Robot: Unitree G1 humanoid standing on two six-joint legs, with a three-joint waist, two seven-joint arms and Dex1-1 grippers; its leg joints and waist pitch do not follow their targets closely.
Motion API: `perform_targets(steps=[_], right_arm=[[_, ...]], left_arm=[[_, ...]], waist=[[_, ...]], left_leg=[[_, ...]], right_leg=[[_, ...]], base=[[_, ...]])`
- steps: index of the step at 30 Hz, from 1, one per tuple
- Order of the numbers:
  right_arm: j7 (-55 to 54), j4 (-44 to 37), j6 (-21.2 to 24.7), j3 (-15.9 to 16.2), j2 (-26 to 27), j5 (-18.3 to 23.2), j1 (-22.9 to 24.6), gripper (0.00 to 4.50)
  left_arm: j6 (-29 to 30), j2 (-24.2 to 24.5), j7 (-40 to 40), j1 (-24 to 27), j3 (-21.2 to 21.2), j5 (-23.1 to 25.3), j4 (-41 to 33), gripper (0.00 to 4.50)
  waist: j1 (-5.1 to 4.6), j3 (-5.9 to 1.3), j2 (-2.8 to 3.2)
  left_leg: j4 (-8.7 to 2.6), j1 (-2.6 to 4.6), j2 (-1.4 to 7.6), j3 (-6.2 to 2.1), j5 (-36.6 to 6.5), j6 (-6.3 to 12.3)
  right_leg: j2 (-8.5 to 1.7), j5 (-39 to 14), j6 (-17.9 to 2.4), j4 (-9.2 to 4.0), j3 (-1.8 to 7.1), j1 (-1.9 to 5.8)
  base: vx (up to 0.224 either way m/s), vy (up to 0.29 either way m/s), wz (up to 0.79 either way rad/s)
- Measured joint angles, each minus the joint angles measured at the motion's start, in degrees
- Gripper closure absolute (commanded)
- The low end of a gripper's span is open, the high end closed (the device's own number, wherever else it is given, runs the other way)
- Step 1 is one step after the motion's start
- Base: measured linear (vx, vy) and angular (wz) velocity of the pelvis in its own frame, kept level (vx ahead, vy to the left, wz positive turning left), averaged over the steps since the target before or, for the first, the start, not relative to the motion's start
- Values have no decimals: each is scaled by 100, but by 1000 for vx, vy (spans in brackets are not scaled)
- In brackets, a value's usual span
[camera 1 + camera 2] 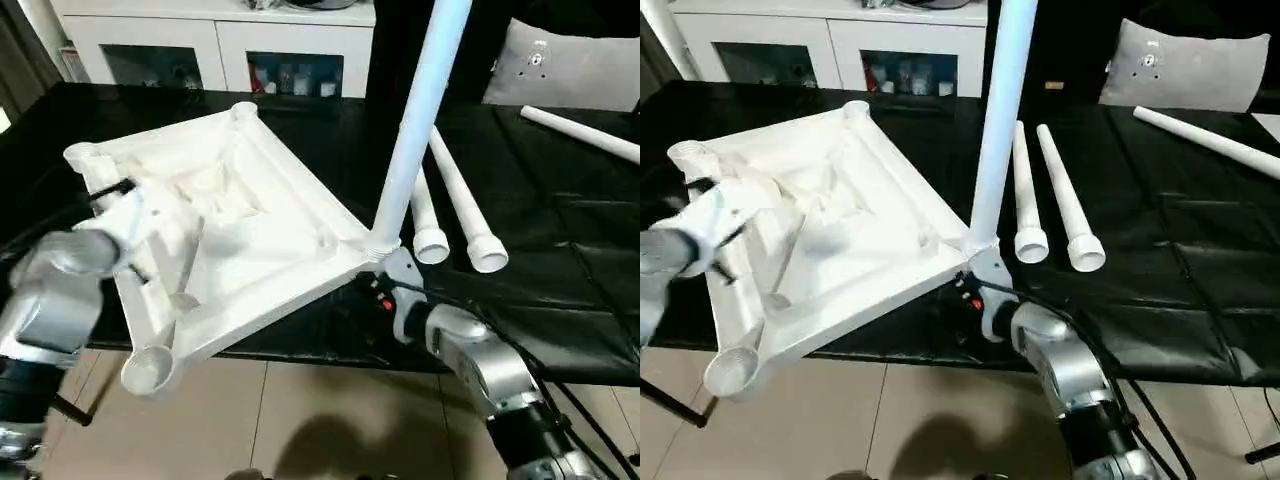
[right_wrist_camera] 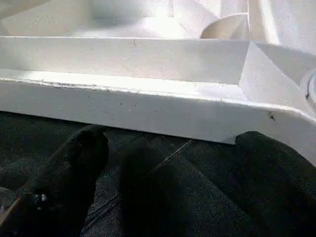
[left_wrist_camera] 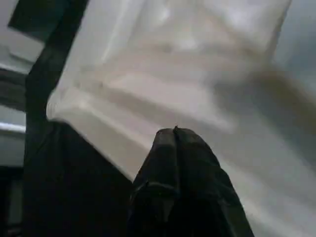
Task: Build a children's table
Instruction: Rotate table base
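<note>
A: Where is the table top, and what is being done to it?

B: The top (image 1: 240,230) lies upside down, ribbed side up, tilted, overhanging the near edge of a black tabletop (image 1: 560,260). One leg (image 1: 415,130) stands upright in the top's right corner socket. The step looks like turning the top on the table.

A: How are the grippers placed?

B: The right gripper (image 2: 168,173) sits just below that corner, under the top's rim, its fingers (image 2: 69,168) spread and holding nothing. The left gripper (image 1: 125,215) is at the top's left side; whether its fingers are together or apart, I cannot tell.

A: How to do the step well?

B: Likely hold the top firmly while it is turned. The overhang and tilt could let the top slip off the edge.

A: What else is around?

B: Right of the top, two loose legs (image 1: 460,210) lie side by side, near the standing leg's base. A fourth leg (image 1: 580,135) lies farther right. Beyond the top stands a white cabinet (image 1: 210,45) with glass doors, and a grey cushion (image 1: 565,65).
</note>
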Motion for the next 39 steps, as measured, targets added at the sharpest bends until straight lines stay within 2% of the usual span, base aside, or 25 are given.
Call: perform_targets(steps=[4, 7, 10, 14, 20, 28, 35, 39], right_arm=[[-13, 310, -50, 57, 89, -76, -138, 0], [-45, 581, -163, 67, 140, -124, -302, 0], [-155, 959, -254, 70, 250, -228, -552, 0], [-317, 1428, -366, 52, 397, -310, -861, 0], [-382, 2012, -571, 47, 579, -348, -1182, 0], [-280, 2367, -827, 60, 661, -467, -1357, 0], [-250, 2482, -989, 50, 658, -554, -1363, 0], [-278, 2578, -1086, 45, 663, -575, -1404, 0]], left_arm=[[216, 115, -157, 181, -110, 48, 2, 444], [330, 105, -421, 324, -341, -23, -96, 444], [378, 162, -862, 514, -531, -201, -363, 444], [273, 406, -1581, 794, -745, -534, -828, 444], [27, 484, -2212, 905, -770, -1038, -1290, 444], [-191, 78, -2454, 881, -790, -1400, -1427, 444], [-649, -510, -2129, 578, -932, -1396, -871, 444], [-859, -1005, -1602, 275, -970, -1223, -307, 444]], waist=[[-5, 0, 0], [-15, -1, -2], [-37, 0, -5], [-17, 0, -5], [-31, -1, -7], [-153, -3, -10], [-176, -2, -10], [-162, -2, -10]], left_leg=[[8, 2, 0, 0, 0, 0], [16, 4, 0, 0, 3, -6], [14, 8, 2, 0, 11, -21], [14, 10, 6, 0, 9, -55], [17, 11, 11, 0, 16, -63], [20, 8, 12, 0, 17, -67], [31, 9, 14, 0, 18, -67], [36, 8, 14, 0, 22, -69]], right_leg=[[-1, 4, -4, 8, 3, 1], [-1, 7, -10, 19, 4, 1], [1, 11, -14, 24, 6, 3], [5, 9, -8, 29, 6, 8], [8, 13, -9, 31, 7, 20], [10, 11, -13, 59, 8, 12], [10, 9, -10, 68, 8, 12], [9, 10, -10, 70, 8, 14]], base=[[0, 0, 0], [0, 0, 0], [0, 0, 0], [0, 0, 0], [0, 0, 0], [0, 0, 0], [0, 0, 0], [0, 0, 0]])
